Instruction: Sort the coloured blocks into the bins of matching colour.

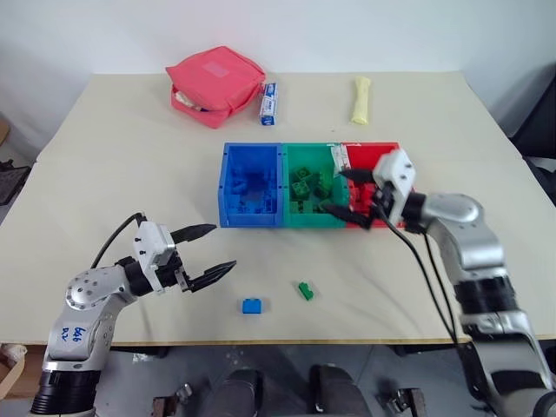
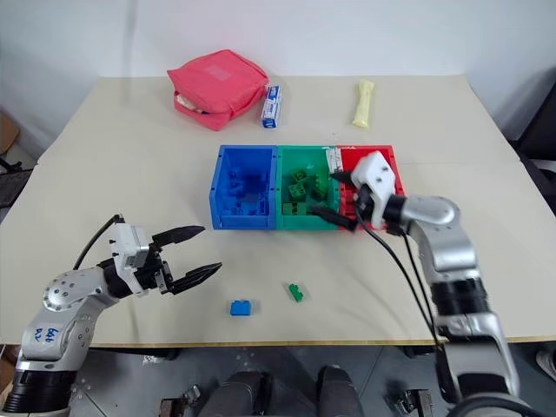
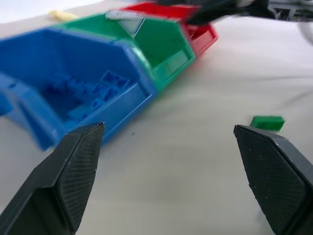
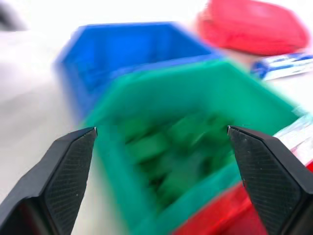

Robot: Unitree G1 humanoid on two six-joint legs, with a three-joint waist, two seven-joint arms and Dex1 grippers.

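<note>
Blue, green and red bins [image 1: 253, 224] sit joined in a row, most blocks already inside. Right gripper [image 1: 351, 198] hovers over the green/red divider, fingers apart and empty. Nearer the robot than the bins lie a blue block [image 1: 253, 305] and a green block [image 1: 305, 290]; left gripper [image 1: 209, 252], fingers wide, points past them.

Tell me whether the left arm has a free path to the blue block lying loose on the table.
Probably yes. The left gripper hangs with open jaws just to the left of the blue block, with bare table between them. The green block lies on the block's far side, out of the way.
</note>
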